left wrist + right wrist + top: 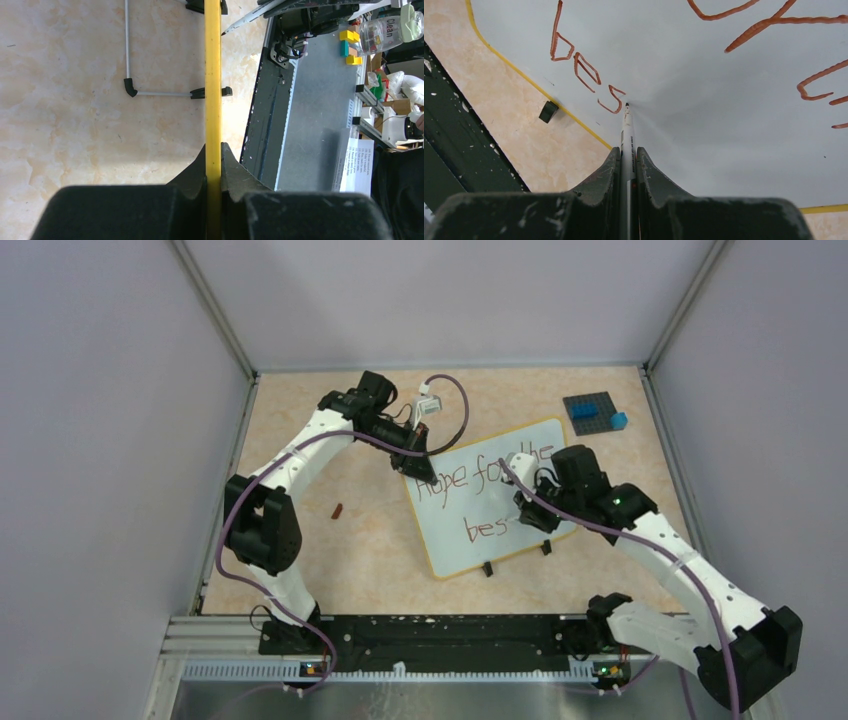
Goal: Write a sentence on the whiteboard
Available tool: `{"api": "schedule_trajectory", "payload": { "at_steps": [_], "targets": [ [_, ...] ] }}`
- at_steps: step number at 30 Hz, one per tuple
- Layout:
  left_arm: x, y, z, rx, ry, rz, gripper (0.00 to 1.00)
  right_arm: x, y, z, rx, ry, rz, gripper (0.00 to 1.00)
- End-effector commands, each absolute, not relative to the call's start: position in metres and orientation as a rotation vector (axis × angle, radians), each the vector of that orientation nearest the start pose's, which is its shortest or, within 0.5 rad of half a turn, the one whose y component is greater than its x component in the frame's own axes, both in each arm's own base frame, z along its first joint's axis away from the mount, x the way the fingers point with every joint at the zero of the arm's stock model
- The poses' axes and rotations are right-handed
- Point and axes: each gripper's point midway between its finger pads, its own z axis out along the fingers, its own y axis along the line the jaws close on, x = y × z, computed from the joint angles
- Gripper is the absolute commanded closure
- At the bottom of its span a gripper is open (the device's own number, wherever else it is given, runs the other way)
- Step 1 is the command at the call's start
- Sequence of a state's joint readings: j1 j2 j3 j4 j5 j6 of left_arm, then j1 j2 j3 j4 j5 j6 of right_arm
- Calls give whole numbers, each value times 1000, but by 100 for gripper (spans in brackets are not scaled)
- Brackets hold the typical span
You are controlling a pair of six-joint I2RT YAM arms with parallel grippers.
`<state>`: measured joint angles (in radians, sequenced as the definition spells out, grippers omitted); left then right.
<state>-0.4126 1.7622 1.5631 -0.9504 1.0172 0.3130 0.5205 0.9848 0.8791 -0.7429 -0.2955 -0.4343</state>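
My left gripper pinches the whiteboard rim, seen edge-on only in its wrist view. My right gripper clamps the marker, its tip on the board just ahead, beside "bes" of the sentence. From overhead, that tip is in view.

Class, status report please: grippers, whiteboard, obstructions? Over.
Left gripper shut on whiteboard edge. Right gripper shut on marker, tip at sentence after "bes". Nothing blocks it.

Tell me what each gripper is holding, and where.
Left gripper clamps the whiteboard by its yellow rim. Right gripper grips the marker by its barrel.
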Motion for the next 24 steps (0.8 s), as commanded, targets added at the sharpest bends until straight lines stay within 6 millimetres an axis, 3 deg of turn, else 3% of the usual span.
{"api": "schedule_trajectory", "payload": {
  "at_steps": [1,15,24],
  "targets": [
    [278,-271,206,1217,2098,-1273,100,226,160,170,-1206,2027,343,100],
    [280,-272,205,1217,2102,-1274,100,239,122,171,-1148,2071,252,100],
    [279,-271,205,1214,2104,-1276,100,221,144,196,-1201,1995,431,100]
  ]
}}
